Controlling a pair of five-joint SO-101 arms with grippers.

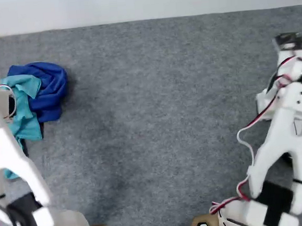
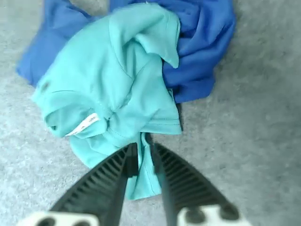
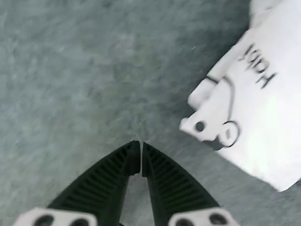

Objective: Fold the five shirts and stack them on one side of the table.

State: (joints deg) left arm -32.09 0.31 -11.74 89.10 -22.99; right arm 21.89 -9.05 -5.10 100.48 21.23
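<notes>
A teal shirt (image 2: pixel 108 89) lies crumpled on top of a bunched blue shirt (image 2: pixel 202 42) on the grey mat. In the high view the teal shirt (image 1: pixel 27 104) and the blue shirt (image 1: pixel 47 84) sit at the table's left edge, partly under my left arm (image 1: pixel 10 155). My left gripper (image 2: pixel 143 148) is nearly shut well above the teal shirt, with nothing between its fingers. My right gripper (image 3: pixel 141 147) is shut with nothing in it, well above bare mat. The right arm (image 1: pixel 291 133) stands at the table's right edge.
The grey mat (image 1: pixel 166 112) covers the whole table. A white wall runs along the far edge. A white shirt with printed lettering lies on the mat to the right of the right gripper. Both arm bases stand at the near edge.
</notes>
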